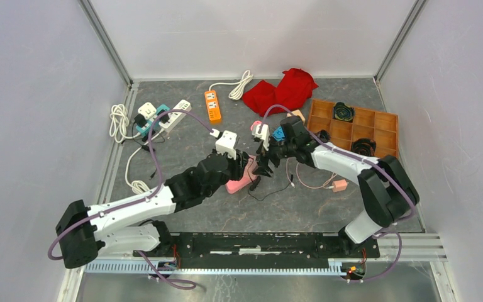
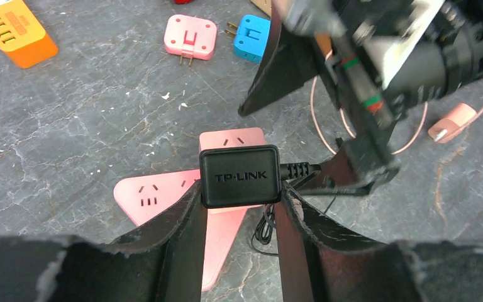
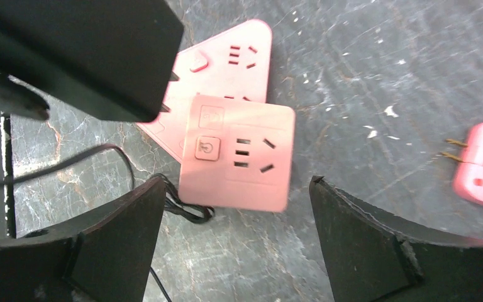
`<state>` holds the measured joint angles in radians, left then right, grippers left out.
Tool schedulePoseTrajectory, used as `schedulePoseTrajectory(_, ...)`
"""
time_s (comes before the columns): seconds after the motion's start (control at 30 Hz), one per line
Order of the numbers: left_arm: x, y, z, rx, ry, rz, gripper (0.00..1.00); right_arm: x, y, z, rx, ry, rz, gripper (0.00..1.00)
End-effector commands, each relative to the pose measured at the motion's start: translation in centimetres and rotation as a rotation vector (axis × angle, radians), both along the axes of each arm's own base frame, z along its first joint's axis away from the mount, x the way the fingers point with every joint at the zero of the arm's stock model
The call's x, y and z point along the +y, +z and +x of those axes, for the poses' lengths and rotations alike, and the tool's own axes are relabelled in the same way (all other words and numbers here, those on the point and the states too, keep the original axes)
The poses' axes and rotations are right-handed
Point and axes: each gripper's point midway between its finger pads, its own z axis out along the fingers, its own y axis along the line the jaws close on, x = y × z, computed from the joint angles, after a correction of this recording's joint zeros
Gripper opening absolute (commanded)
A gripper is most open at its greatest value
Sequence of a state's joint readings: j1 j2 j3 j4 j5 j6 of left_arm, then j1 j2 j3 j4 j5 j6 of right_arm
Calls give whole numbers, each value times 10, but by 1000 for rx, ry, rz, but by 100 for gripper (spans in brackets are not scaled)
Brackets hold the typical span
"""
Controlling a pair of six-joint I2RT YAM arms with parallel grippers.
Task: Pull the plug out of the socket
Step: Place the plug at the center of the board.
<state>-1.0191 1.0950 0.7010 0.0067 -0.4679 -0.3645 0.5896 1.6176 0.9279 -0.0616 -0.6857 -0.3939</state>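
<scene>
Pull step: left gripper (image 2: 239, 195) clamps the black plug (image 2: 239, 175) over the pink socket (image 2: 154, 196); right gripper (image 3: 236, 189), jaws wide, straddles the socket and has let it go, with the plug already out.

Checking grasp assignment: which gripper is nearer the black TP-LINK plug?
Left. The left gripper has its fingers against both sides of the TP-LINK plug; the right gripper sits open beside it, straddling the pink socket.

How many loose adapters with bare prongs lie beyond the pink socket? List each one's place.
2: a pink adapter and a blue adapter side by side on the table, past the TP-LINK plug. The right arm may hide more.
</scene>
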Motion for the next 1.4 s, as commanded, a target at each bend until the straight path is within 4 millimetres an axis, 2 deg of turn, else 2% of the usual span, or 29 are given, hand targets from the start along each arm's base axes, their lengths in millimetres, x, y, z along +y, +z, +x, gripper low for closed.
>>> schedulePoseTrajectory(0.0,-3,22,-7,-41,-48,-36,3,-3,43,1,-64,39,119,93)
schedulePoseTrajectory(0.23,-13,53,-17,-67,-125,-120,3,-22,73,11,-137,26,156,93)
schedulePoseTrajectory(0.6,-57,113,-18,-103,-276,-240,3,-70,113,34,-250,-70,215,92)
schedulePoseTrajectory(0.7,-67,127,-13,-112,-301,-253,3,-82,123,38,-274,-97,229,93)
schedulePoseTrajectory(0.73,-70,126,-11,-109,-304,-244,3,-85,127,38,-283,-104,236,92)
schedulePoseTrajectory(0.87,-79,134,3,-118,-306,-230,3,-101,138,45,-310,-161,253,92)
schedulePoseTrajectory(1.07,-90,135,34,-104,-299,-237,3,-124,148,58,-330,-273,291,91)
schedulePoseTrajectory(1.17,-90,130,57,-95,-271,-226,3,-132,151,61,-327,-308,300,90)
schedulePoseTrajectory(1.37,-73,128,108,-82,-183,-244,3,-140,154,64,-332,-334,304,90)
